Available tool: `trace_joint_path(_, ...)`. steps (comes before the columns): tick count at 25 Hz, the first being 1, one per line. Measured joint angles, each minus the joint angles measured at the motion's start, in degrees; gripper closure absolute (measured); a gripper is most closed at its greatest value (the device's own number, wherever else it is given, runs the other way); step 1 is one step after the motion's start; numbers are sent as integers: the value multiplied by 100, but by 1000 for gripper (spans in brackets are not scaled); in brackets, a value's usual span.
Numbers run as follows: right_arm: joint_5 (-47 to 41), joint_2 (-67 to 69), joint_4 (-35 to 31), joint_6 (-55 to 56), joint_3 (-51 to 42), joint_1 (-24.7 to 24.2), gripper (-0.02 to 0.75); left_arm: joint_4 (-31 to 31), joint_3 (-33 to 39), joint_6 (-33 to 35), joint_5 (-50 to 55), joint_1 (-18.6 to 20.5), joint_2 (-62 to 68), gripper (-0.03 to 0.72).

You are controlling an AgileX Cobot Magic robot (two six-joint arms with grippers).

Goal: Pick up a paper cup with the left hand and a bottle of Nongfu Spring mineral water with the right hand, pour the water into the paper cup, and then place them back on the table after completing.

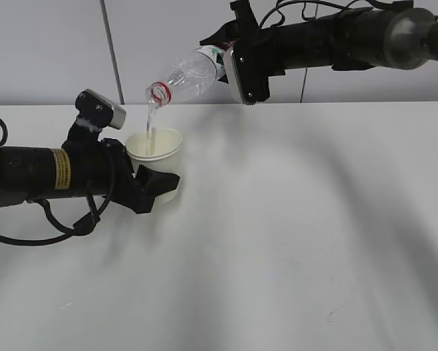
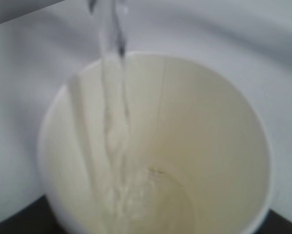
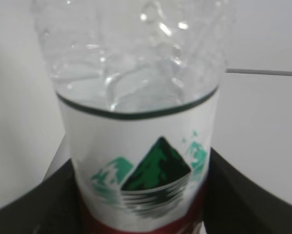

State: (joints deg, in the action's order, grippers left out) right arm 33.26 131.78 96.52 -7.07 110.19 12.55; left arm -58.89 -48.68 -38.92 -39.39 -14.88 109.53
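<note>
A cream paper cup (image 1: 156, 152) stands held at the left, my left gripper (image 1: 151, 184) shut on its lower wall. My right gripper (image 1: 237, 62) is shut on the Nongfu Spring bottle (image 1: 189, 75), tilted mouth-down to the left above the cup. A thin stream of clear water (image 1: 150, 121) runs from the red-ringed mouth into the cup. In the left wrist view the stream (image 2: 111, 87) falls into the open cup (image 2: 209, 146) and water pools at the bottom. In the right wrist view the bottle's white label with green mountains (image 3: 146, 170) sits between the black jaws.
The white table (image 1: 299, 241) stretches to the right and front of the cup. A grey wall with vertical seams stands behind. A black cable (image 1: 28, 238) loops under the left arm.
</note>
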Motion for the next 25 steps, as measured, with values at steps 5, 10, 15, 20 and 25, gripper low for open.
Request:
trace_joint_path(5, 0, 0, 0, -80, 0, 0, 289, -24, 0, 0, 0, 0, 0, 279)
trace_joint_path(10, 0, 0, 0, -184, 0, 0, 289, -41, 0, 0, 0, 0, 0, 281)
trace_joint_path(15, 0, 0, 0, -209, 0, 0, 289, -41, 0, 0, 2, 0, 5, 281)
trace_joint_path(20, 0, 0, 0, -209, 0, 0, 290, -41, 0, 0, 8, 0, 5, 281)
trace_joint_path(25, -9, 0, -12, -209, 0, 0, 290, -41, 0, 0, 13, 0, 5, 281)
